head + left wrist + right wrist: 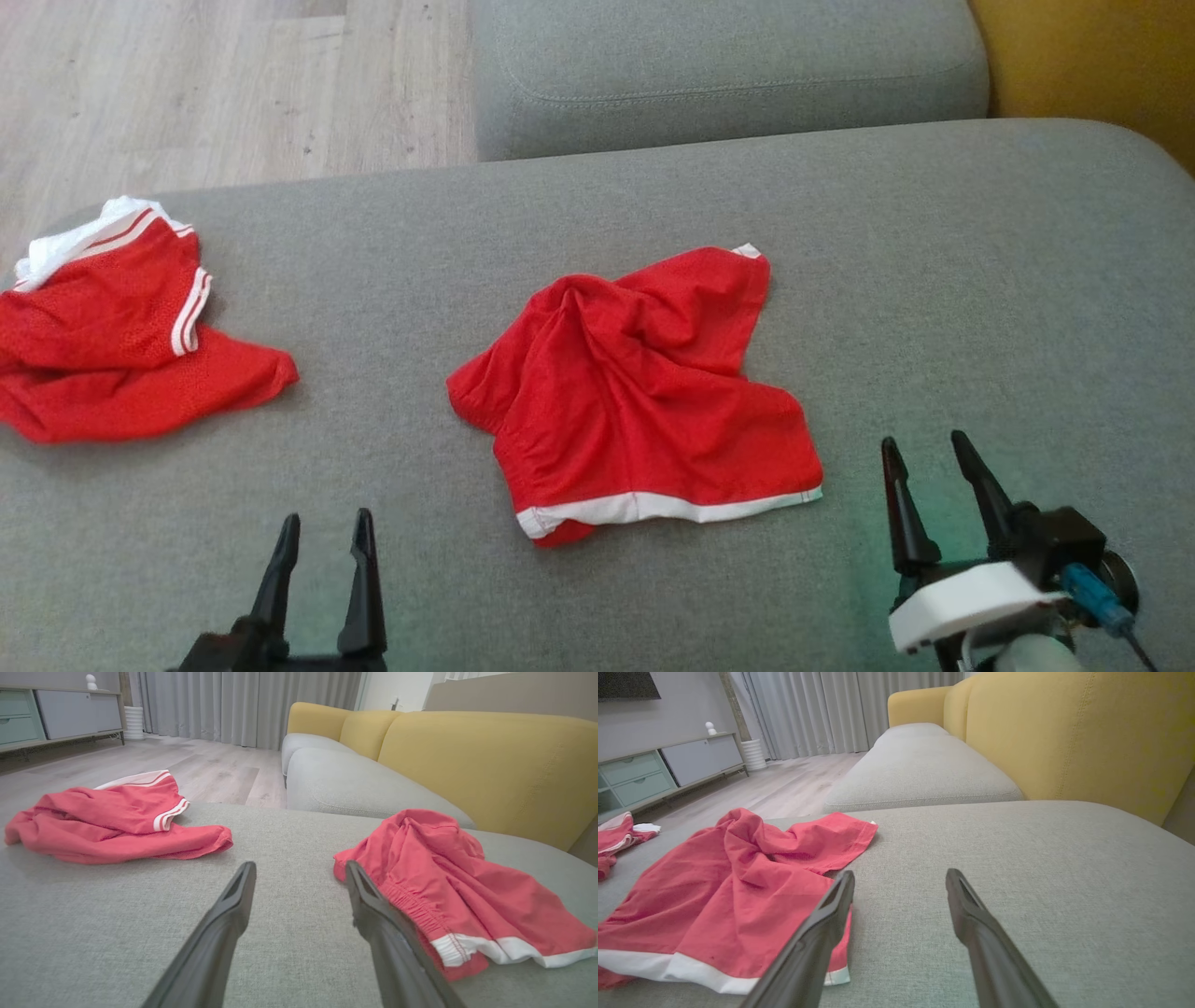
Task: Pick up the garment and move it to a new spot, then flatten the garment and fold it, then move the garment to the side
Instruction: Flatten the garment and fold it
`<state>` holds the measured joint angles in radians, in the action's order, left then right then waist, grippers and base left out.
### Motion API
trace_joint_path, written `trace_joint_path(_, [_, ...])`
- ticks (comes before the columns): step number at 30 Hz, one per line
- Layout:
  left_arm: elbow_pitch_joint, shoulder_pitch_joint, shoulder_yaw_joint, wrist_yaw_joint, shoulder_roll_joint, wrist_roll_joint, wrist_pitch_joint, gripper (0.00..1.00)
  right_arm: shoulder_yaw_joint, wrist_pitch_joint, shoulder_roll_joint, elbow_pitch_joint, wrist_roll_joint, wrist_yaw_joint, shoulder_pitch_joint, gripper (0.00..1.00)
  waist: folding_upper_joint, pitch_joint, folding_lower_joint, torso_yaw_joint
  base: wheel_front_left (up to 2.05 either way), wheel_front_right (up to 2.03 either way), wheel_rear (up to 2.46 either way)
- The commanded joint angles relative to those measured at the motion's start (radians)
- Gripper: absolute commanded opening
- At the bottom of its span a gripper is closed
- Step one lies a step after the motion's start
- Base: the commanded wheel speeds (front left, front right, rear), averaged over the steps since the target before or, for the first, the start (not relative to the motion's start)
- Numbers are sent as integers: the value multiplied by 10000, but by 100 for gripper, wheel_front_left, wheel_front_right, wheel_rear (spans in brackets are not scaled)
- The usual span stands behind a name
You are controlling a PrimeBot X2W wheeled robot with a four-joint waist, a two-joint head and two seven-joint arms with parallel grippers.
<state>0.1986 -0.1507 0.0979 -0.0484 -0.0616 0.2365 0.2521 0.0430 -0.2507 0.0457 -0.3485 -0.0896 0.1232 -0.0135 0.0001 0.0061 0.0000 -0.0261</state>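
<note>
A red garment (635, 392) with a white hem lies crumpled in the middle of the grey sofa seat (934, 280). The left wrist view has this garment (448, 886) at the right, and the right wrist view has the garment (728, 891) at the left. My left gripper (324, 525) stands open near the seat's front edge, to the garment's lower left, holding nothing. My right gripper (924, 446) is open at the garment's lower right, just off its hem corner, also holding nothing. Both sets of fingers hover over bare cushion, left gripper (299, 870), right gripper (899, 877).
A second red garment (121, 327) with white stripes lies bunched at the seat's far left edge, second garment (117, 816). Another grey cushion (728, 75) and a yellow backrest (1064, 732) lie beyond. Wooden floor (233, 84) is at the upper left.
</note>
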Motion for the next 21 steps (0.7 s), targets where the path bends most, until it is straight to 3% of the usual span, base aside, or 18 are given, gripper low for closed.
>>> trace_joint_path(1, [-436,384,-320,-94,72,-88,97,100,348,-111,46,391,-136,75,329,100,-1,16,0,0,0,0,0])
trace_joint_path(7, [-396,441,558,-552,103,32,84,100,964,-111,118,411,-273,75,718,100,-1,181,0,4,0,0,0])
trace_joint_path(12, [534,843,1720,-762,36,268,-455,100,1936,195,447,-668,-370,75,1137,100,-1,397,0,99,0,0,0])
trace_joint_path(21, [1465,1904,3316,-818,-184,1375,-760,100,2467,507,422,-2422,-356,75,2108,100,-1,863,0,141,0,0,0])
